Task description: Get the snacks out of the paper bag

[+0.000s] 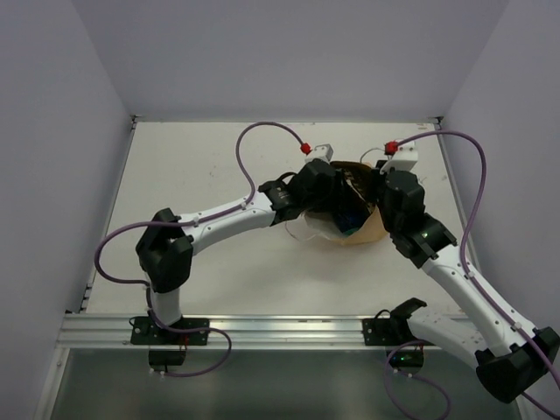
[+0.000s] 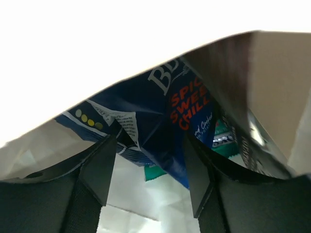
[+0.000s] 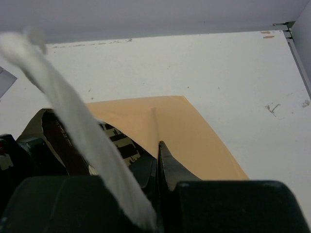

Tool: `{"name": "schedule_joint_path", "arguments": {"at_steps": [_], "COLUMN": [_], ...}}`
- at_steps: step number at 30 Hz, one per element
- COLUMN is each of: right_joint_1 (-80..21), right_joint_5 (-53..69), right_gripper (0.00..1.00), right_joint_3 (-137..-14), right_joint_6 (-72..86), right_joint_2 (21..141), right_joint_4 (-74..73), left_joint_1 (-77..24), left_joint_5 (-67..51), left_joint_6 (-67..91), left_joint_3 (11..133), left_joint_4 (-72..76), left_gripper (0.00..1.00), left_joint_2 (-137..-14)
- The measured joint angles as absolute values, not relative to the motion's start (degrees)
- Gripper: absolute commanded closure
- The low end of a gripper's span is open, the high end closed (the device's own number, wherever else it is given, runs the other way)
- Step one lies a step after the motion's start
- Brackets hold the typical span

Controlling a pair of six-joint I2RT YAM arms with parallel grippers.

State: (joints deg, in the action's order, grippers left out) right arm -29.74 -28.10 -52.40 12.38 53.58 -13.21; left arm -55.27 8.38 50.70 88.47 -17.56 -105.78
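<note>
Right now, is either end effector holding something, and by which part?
The right end effector is shut on the paper bag, at its rim beside the white string handle. The left end effector is open inside the bag, holding nothing.

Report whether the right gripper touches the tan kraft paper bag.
Touching: in the right wrist view, the right gripper pinches the tan kraft paper bag's edge.

You have the tan paper bag (image 1: pixel 366 229) standing upright mid-table, its mouth open upward and its white lining showing. Inside you see a crumpled blue packet (image 2: pixel 160 116) lettered "Sweet Chili", a teal packet (image 2: pixel 156 172) peeking out beneath it, and a dark brown chip bag (image 3: pixel 64 144) just inside the mouth.
</note>
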Motion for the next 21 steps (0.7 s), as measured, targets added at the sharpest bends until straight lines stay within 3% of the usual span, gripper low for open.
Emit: {"name": "schedule_joint_path", "arguments": {"at_steps": [2,5,8,9,12,21], "right_joint_1": [-29.7,-29.7,-29.7,-29.7,-29.8,-29.9], "right_joint_5": [-28.2,-28.8,-29.0,-29.0,-29.3,-34.0], "right_gripper": [1.0,1.0,1.0,1.0,1.0,1.0], "right_joint_3": [-52.2,-52.0,-51.9,-51.8,-51.2,-50.6], "right_joint_6": [12.9,13.7,14.4,14.7,15.4,15.5], "right_joint_2": [53.4,53.4,53.4,53.4,53.1,53.3], "right_joint_4": [-13.2,-13.1,-12.8,-12.6,-11.9,-11.2], "left_joint_1": [-55.3,-55.3,-55.2,-55.2,-55.2,-54.7], "left_joint_5": [8.4,8.3,7.8,7.6,7.5,7.0], "left_joint_6": [51.2,52.0,52.3,52.4,52.0,47.2], "left_joint_3": [88.5,88.5,88.5,88.5,88.5,88.8], "left_joint_4": [-17.0,-15.8,-14.7,-14.4,-13.6,-19.6], "left_gripper": [0.4,0.55,0.74,0.86,1.0,1.0], "left_joint_2": [-106.4,-107.7,-108.6,-108.7,-108.6,-97.1]}}
